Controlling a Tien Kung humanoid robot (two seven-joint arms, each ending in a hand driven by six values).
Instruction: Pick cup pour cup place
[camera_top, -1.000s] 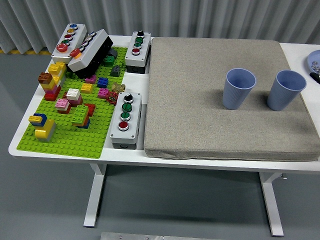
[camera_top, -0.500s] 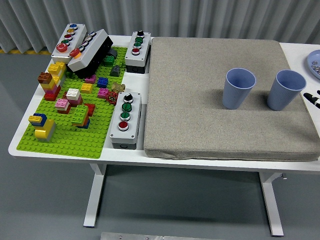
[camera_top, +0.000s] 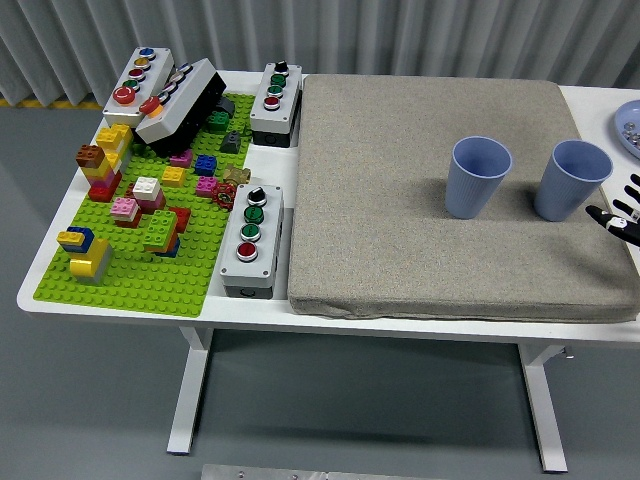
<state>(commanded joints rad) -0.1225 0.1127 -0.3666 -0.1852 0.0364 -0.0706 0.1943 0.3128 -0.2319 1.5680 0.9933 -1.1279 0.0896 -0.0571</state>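
Two blue ribbed cups stand upright on the grey mat (camera_top: 420, 200): the left cup (camera_top: 478, 177) near the mat's middle right and the right cup (camera_top: 572, 180) close to its right edge. My right hand (camera_top: 618, 215) reaches in from the right edge, just right of and slightly below the right cup, with its black fingers spread and holding nothing. It does not touch the cup. What the cups contain cannot be seen. My left arm is out of view.
A green brick baseplate (camera_top: 140, 270) with several coloured bricks fills the left of the table. Grey button boxes (camera_top: 250, 240) (camera_top: 275, 103) (camera_top: 160, 95) stand beside and behind it. A blue plate (camera_top: 630, 125) lies at the far right edge.
My right hand has come further into view from the right edge, moving left and down toward the right cup. Both cups stay put.
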